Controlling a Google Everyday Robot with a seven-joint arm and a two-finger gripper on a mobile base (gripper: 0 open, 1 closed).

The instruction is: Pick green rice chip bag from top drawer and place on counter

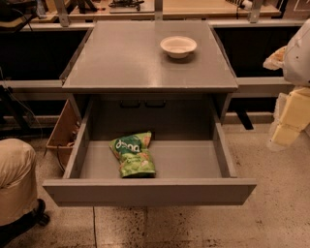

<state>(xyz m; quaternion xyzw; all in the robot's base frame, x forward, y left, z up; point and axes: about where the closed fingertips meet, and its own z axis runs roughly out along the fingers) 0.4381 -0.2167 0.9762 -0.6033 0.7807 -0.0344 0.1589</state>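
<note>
The green rice chip bag (132, 154) lies flat inside the open top drawer (150, 191), left of its middle and near the front panel. The drawer is pulled fully out from the grey cabinet. The counter (131, 58) is the flat grey top above it. My gripper (285, 131) is at the right edge of the view, beside the cabinet's right side. It hangs above floor level, well to the right of the bag and apart from the drawer. It holds nothing that I can see.
A white bowl (178, 46) stands on the counter at the back right. A small brown wooden box (63, 128) leans by the cabinet's left side. A tan padded object (17, 179) sits at the lower left. Wooden benches (193, 7) run behind.
</note>
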